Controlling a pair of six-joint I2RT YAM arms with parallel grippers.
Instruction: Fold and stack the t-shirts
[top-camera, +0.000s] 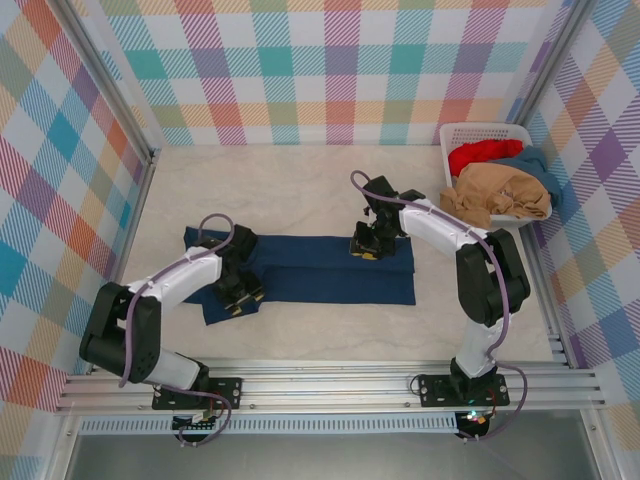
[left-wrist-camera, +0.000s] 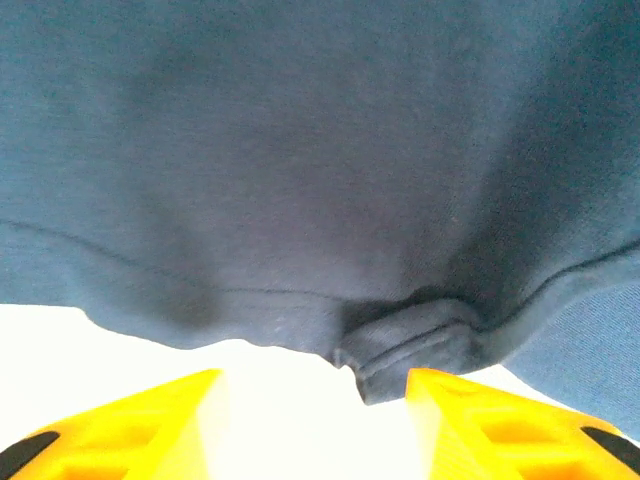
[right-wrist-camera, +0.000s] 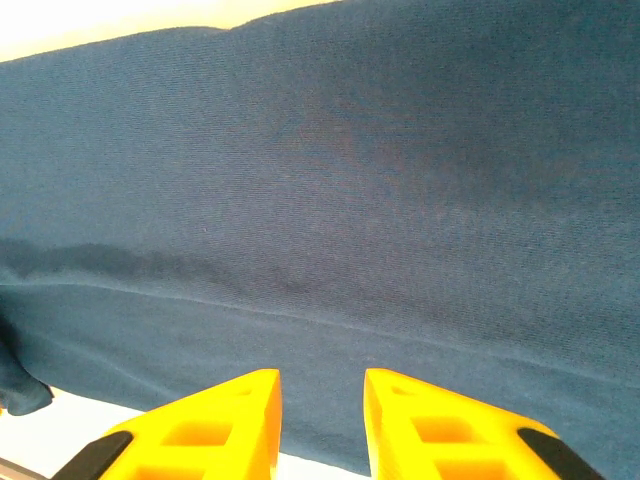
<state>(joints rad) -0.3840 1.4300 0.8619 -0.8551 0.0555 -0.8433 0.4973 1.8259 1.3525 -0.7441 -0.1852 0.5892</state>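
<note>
Folded t-shirt (top-camera: 320, 270) lies crosswise on table (top-camera: 300, 190), mid-table, closer to near edge than far. Left gripper (top-camera: 240, 300) over shirt's left end, by its near edge. Right gripper (top-camera: 366, 250) over shirt's far edge, right of centre. Laundry basket (top-camera: 462, 131) in far right corner, well apart from shirt. Heap of t-shirts (top-camera: 500, 190) in basket, spilling over its near and right rims.

Overhead looks down, far; wrists hug shared navy t-shirt (top-camera: 320, 272).
</note>
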